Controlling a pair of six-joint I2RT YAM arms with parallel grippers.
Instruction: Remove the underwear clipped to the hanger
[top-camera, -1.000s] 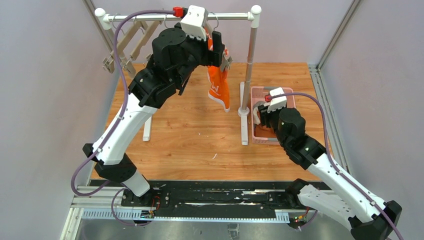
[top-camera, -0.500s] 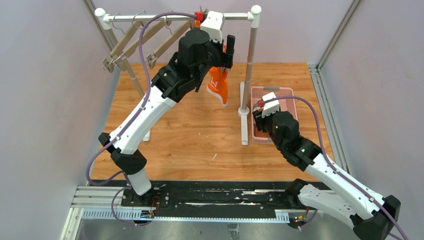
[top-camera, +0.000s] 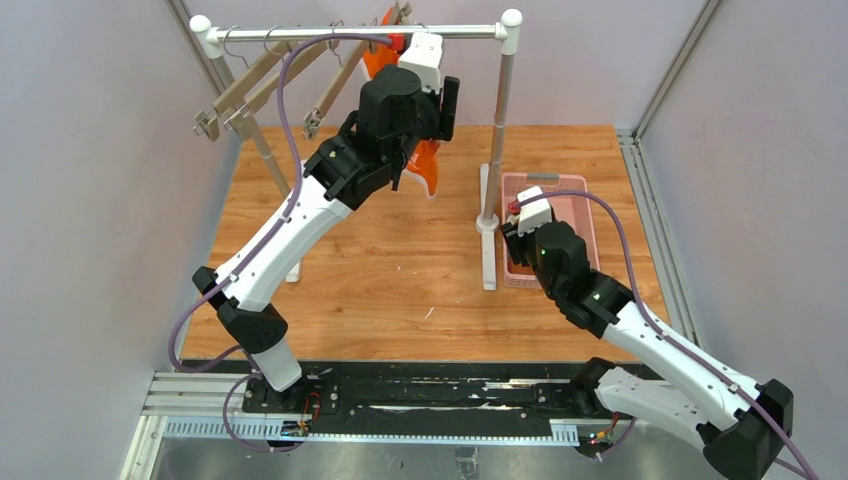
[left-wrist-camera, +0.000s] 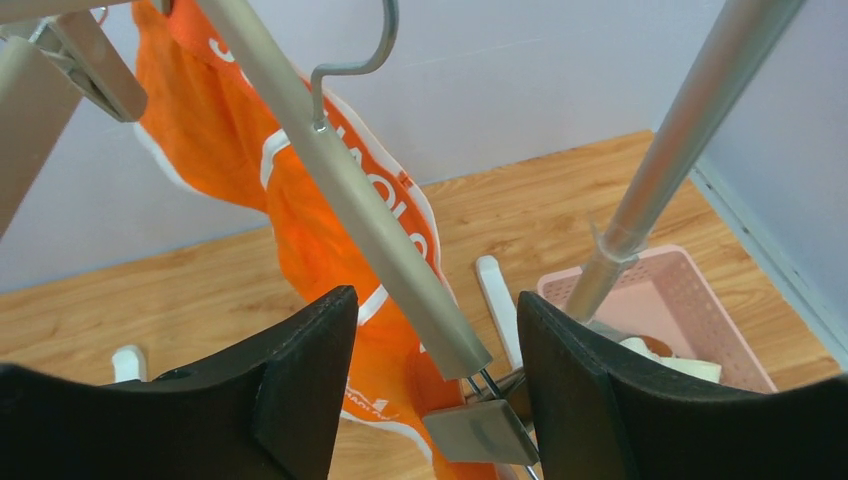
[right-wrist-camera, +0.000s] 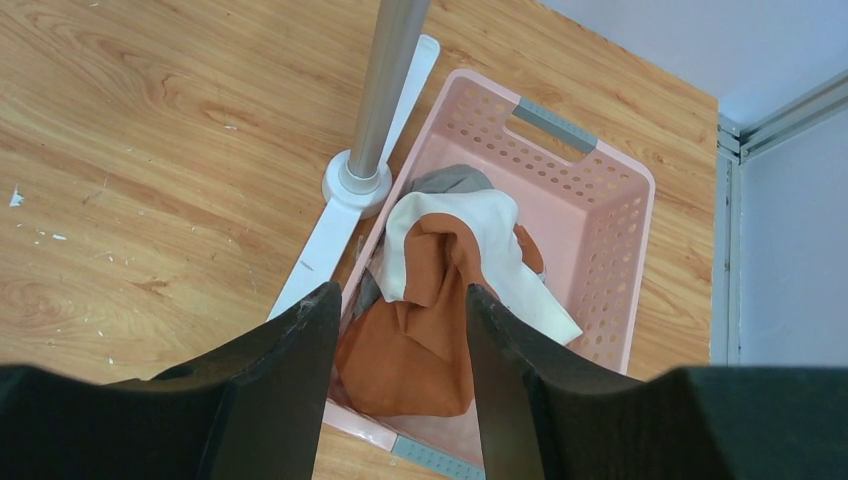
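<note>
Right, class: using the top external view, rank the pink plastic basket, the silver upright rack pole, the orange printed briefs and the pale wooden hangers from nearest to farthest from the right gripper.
From the right gripper:
1. pink plastic basket, directly beneath it.
2. silver upright rack pole, just to its left.
3. orange printed briefs, farther back-left, under the rail.
4. pale wooden hangers, at the rail's far left.

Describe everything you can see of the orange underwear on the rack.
The orange underwear is bright orange soft cloth with white trim and white lettering. It hangs limp behind a pale hanger that tilts steeply under the rail. Its folds run from the hanger's upper end down to the metal clip at the lower end. I cannot tell whether that clip grips it. The left gripper is open astride the hanger's lower end.
</note>
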